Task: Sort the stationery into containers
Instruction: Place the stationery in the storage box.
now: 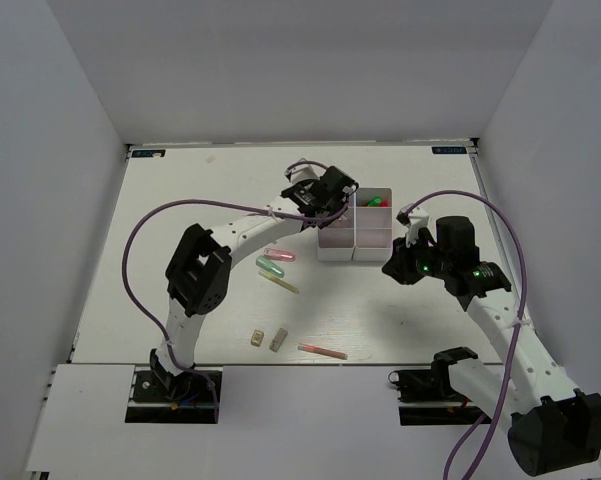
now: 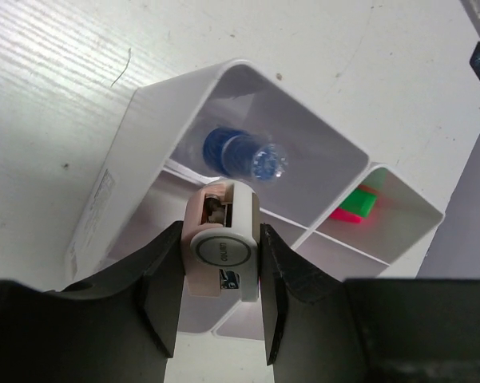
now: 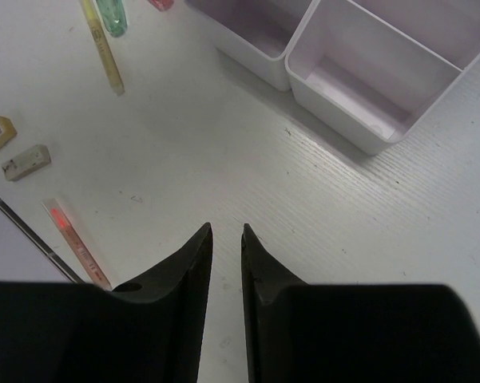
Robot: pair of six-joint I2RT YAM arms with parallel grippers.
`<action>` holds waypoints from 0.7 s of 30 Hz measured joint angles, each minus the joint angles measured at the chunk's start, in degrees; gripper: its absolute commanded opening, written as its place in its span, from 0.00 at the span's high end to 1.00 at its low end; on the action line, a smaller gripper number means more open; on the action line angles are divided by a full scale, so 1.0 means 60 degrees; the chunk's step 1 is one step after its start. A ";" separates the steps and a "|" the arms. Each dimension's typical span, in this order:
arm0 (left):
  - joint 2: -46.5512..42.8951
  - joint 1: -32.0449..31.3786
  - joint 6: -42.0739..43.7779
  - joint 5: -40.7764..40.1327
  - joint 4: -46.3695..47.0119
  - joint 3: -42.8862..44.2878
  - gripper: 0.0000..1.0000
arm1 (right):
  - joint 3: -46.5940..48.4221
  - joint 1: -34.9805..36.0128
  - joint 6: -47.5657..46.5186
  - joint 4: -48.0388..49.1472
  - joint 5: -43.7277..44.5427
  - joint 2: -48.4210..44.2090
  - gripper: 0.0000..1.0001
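Left pincer (image 2: 222,239) pinches a pale pink and white stationery item just above a rim of the white compartment box (image 2: 140,152), while right pincer (image 3: 226,233), nearly pressed together, hovers over open bench (image 3: 343,231) near the box's edge.

Looks like a robotics lab cell: plain white walls (image 1: 280,70) boxing a white tabletop (image 1: 200,190), purple cables (image 1: 126,270) trailing.

A blue item (image 2: 246,155) sits in the box (image 2: 144,120) compartment just beyond the left gripper (image 2: 221,255); open tabletop (image 3: 224,159) fronts the right gripper (image 3: 224,231).
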 measured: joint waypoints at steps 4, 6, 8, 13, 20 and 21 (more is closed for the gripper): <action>0.0000 -0.0146 0.0346 -0.0357 0.0404 0.0004 1.00 | 0.0000 0.0000 0.0000 0.0000 -0.0102 -0.0004 0.75; 0.0000 -0.0197 0.0630 -0.0444 0.0459 0.0055 1.00 | 0.0000 0.0000 0.0000 0.0000 -0.0135 -0.0004 0.75; 0.0000 -0.0248 0.1038 -0.0546 0.0477 0.0175 1.00 | 0.0000 0.0000 0.0000 0.0000 -0.0164 -0.0004 0.75; 0.0000 -0.0404 0.2317 -0.1027 0.0816 0.0481 1.00 | 0.0000 0.0000 0.0000 0.0000 -0.0244 -0.0004 0.75; 0.0000 -0.1100 0.5136 -0.1974 0.1767 0.0448 1.00 | 0.0000 0.0000 -0.0004 -0.0004 -0.0375 -0.0058 0.75; 0.0000 -0.1239 0.5650 -0.2113 0.2011 0.0415 1.00 | 0.0000 0.0000 -0.0004 -0.0004 -0.0386 -0.0073 0.75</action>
